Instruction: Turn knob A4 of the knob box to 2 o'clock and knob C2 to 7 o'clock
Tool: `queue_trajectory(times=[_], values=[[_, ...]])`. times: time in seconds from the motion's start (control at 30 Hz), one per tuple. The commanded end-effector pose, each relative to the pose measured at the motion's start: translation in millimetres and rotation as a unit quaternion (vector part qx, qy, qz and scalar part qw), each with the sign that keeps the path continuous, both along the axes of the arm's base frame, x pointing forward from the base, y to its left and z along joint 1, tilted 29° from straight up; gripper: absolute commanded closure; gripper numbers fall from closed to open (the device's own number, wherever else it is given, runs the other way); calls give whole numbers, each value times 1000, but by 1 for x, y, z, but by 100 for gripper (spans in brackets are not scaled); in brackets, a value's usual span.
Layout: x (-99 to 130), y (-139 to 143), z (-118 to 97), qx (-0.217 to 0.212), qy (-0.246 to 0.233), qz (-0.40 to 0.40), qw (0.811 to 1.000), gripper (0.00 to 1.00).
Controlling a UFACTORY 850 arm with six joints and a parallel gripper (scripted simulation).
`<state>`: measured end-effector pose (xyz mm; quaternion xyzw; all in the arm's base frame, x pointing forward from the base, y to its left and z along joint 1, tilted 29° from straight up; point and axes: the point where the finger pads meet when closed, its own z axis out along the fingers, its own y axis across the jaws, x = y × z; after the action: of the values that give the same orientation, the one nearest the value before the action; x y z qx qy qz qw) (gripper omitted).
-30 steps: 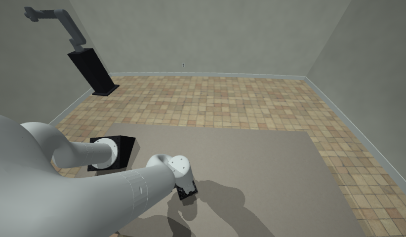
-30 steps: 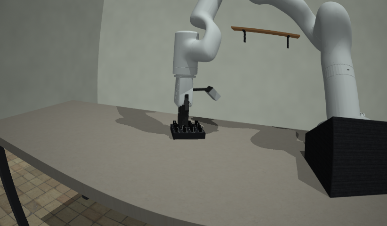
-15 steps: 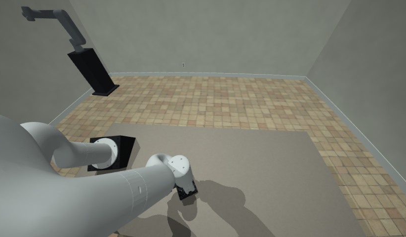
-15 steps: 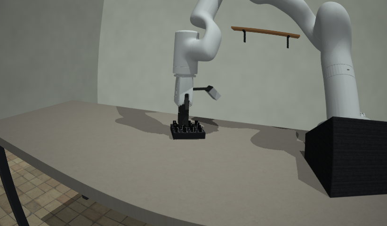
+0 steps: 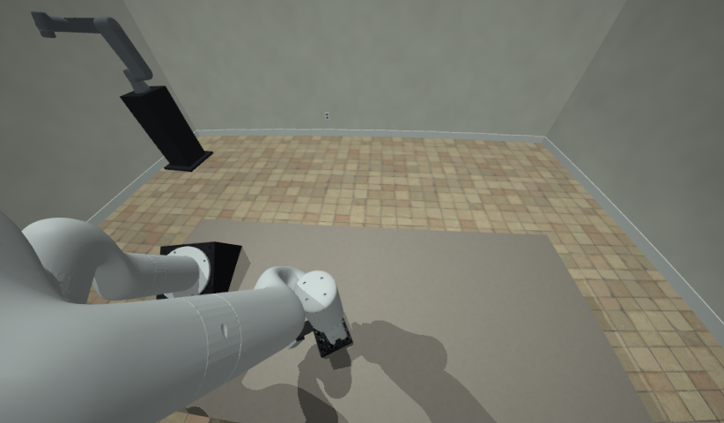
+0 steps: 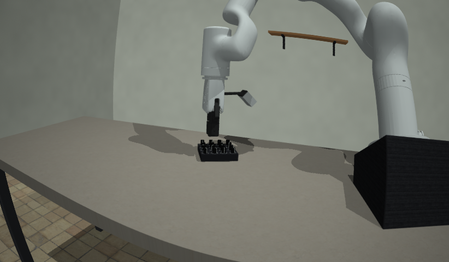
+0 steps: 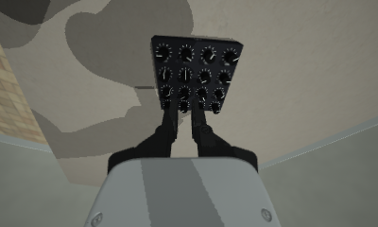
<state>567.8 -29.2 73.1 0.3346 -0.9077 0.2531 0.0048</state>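
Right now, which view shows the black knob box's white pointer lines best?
Wrist: the black sixteen-knob box faces the camera, lines legible. Exterior shows it small and side-on; top shows only a corner under the arm.
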Motion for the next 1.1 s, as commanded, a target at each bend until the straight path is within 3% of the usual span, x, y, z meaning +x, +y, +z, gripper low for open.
queue_trajectory(times=[0.0, 0.77, 1.07], values=[[0, 2, 5, 0, 0, 0, 1000, 81], [0, 3, 6, 6, -18, -32, 999, 81], [-1, 5, 9, 34, -97, -182, 978, 81]])
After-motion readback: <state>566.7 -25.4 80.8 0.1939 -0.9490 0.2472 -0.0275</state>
